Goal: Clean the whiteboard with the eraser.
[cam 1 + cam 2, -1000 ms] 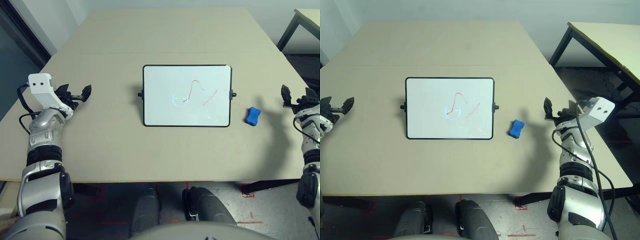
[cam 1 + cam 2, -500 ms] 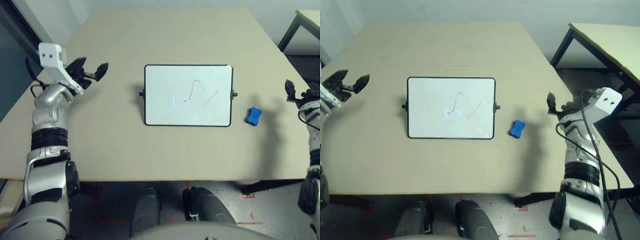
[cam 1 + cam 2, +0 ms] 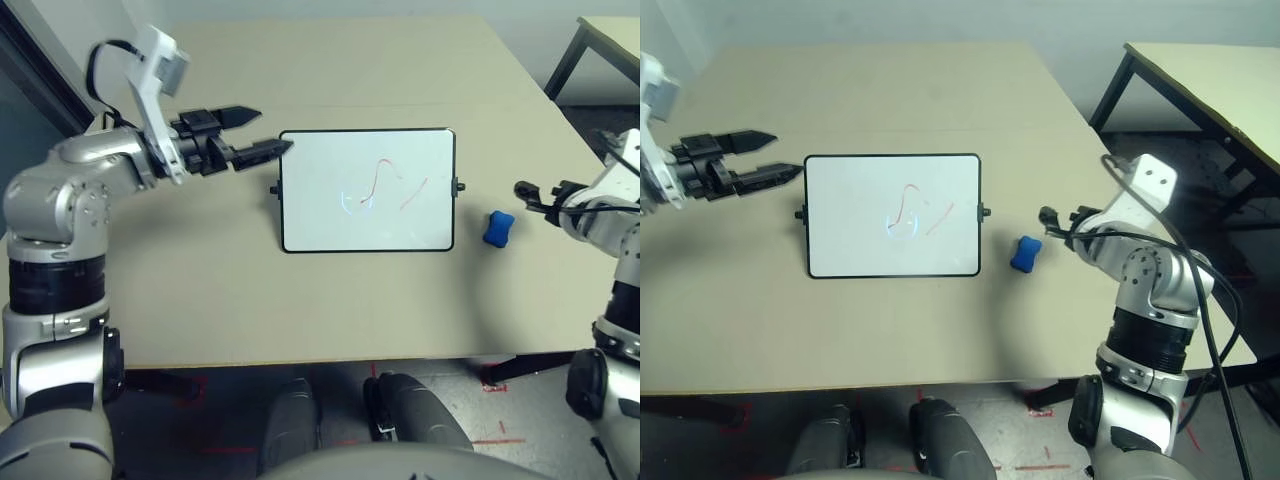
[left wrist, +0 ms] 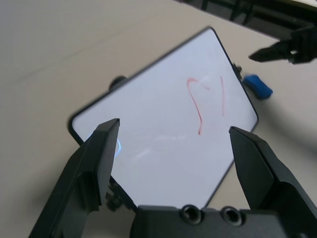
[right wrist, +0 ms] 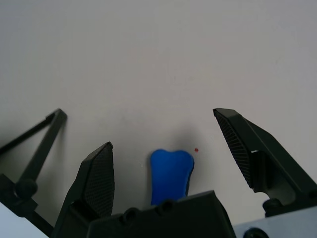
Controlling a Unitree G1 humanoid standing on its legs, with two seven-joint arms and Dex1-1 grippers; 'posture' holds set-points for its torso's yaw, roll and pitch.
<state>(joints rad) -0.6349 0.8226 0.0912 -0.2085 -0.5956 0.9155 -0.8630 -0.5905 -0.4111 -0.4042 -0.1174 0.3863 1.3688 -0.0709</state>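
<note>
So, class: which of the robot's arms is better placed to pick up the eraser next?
Right. The right gripper is open beside the eraser, apart from it. The left gripper is open at the whiteboard's left edge.

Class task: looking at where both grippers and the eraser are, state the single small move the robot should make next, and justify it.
Probably lower the right gripper onto the eraser and close. Its fingers are open with the eraser lying beside them on the table, untouched, while red marks remain on the whiteboard. The left gripper hovers open by the board's corner.
</note>
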